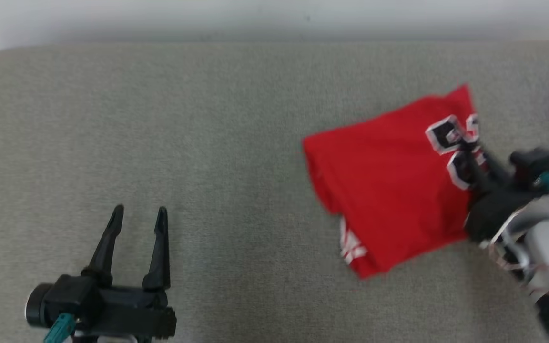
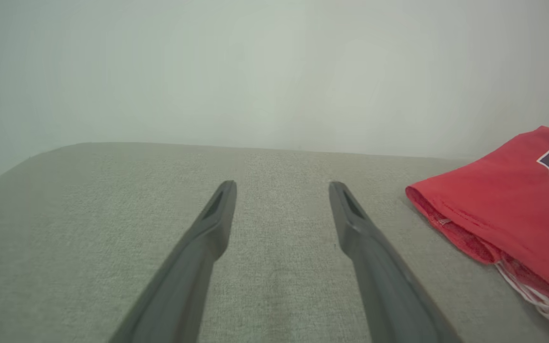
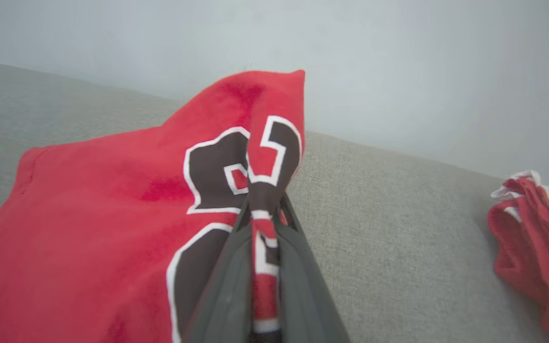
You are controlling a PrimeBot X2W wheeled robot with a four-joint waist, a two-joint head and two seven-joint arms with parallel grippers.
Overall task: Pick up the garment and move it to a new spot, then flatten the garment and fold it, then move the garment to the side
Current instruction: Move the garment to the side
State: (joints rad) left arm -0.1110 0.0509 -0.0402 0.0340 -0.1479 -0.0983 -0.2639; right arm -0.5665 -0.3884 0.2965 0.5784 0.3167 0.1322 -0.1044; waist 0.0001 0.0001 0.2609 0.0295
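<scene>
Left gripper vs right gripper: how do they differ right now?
1. The left gripper is open, fingers wide apart; the right gripper is shut.
2. The left gripper holds nothing, over bare grey surface; the right gripper pinches a fold of the folded red garment at its printed edge.
3. In the head view the left gripper points up, the right gripper up-left.
Shared: two long dark fingers each.

You have soft, even, fairly bright light in all three views. The garment (image 1: 389, 190) throws only a faint shadow on the grey surface (image 1: 208, 143) along its near edge. In your head view the right gripper (image 1: 466, 146) is smeared by motion blur; the left gripper (image 1: 140, 209) is crisper. Both wrist views look hazy and washed out toward the wall (image 2: 274, 71).
</scene>
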